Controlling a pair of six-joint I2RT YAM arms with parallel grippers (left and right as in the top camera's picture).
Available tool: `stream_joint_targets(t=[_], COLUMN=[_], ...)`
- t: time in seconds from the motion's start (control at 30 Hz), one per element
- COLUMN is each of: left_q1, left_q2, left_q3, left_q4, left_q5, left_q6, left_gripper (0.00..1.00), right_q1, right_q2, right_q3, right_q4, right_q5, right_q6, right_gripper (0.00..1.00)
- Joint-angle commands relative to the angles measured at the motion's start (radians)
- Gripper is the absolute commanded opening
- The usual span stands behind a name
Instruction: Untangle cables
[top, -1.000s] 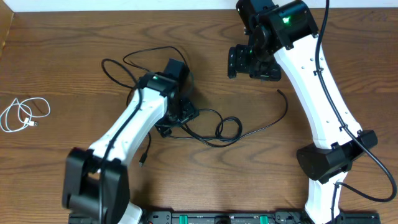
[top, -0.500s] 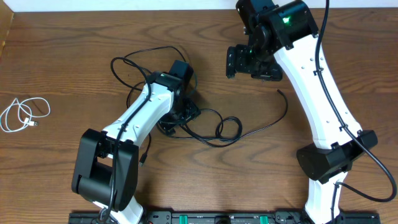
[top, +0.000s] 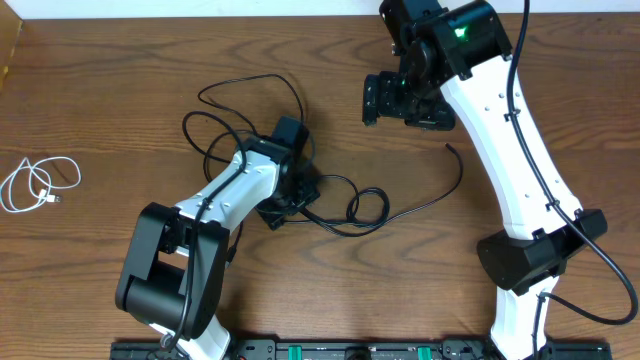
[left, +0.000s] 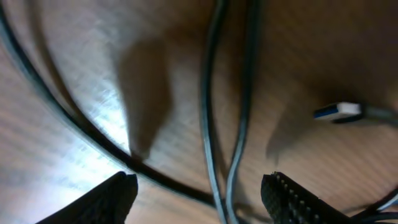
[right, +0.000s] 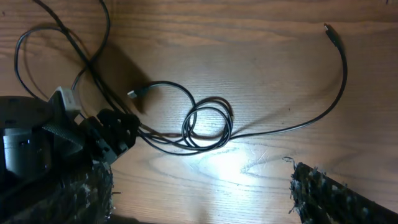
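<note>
Your left gripper (top: 283, 207) sits low over the black cables (left: 203, 99) tangled at centre, jaws apart astride two strands, evidently positioned to grasp. Your right gripper (top: 403, 100), likewise spread, hangs clear beyond. The white cable (top: 38, 186) lies coiled well apart, far left.

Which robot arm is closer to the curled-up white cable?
Left. The left end effector is among the thin black cables mid-table, across from the coiled white cable; the right end effector is farther off.

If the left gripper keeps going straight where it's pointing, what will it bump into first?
The left gripper would probably meet the two thin black cables between its open jaws, with the table just beneath.
</note>
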Motion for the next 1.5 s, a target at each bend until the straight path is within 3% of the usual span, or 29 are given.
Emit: stream_joint_targets(t=[0.0,0.07,0.37,0.43,0.63,0.87,0.9,0.93,1.2,1.47], left_q1=[-0.001,-0.003,-0.072,-0.084,-0.087,-0.087,-0.087,-0.087,-0.087,-0.087], left_q2=[0.011,0.011,0.011,0.011,0.011,0.011,0.011,0.011,-0.048,-0.322], left_q3=[0.003,0.002,-0.026,-0.026,-0.026,-0.025,-0.025,-0.025,0.025,0.038], left_q4=[0.011,0.01,0.023,0.023,0.023,0.023,0.023,0.023,-0.012,-0.034], left_q5=[0.008,0.01,-0.003,-0.02,-0.035,-0.053,-0.053,-0.053,-0.052,-0.052], left_q6=[0.011,0.011,-0.046,-0.055,-0.076,-0.073,-0.069,-0.064,0.005,0.02], left_gripper=[0.61,0.54,0.53,0.45,0.44,0.23,0.19,0.08,0.07,0.07], right_q1=[0.007,0.007,0.007,0.007,0.007,0.007,0.007,0.007,0.007,0.007], right_q2=[-0.006,-0.006,-0.006,-0.006,-0.006,-0.006,-0.006,-0.006,-0.006,-0.006], right_q3=[0.003,0.003,0.003,0.003,0.003,0.003,0.003,0.003,0.003,0.002], right_q4=[0.0,0.0,0.008,0.007,-0.006,-0.006,-0.006,-0.006,-0.004,-0.002], right_q5=[-0.002,-0.002,-0.003,-0.003,-0.003,-0.002,-0.002,-0.002,-0.002,0.002], right_q6=[-0.006,-0.006,-0.006,-0.006,-0.006,-0.006,-0.006,-0.006,-0.007,-0.006], right_gripper=[0.9,0.9,0.91,0.91,0.91,0.91,0.91,0.91,0.92,0.95])
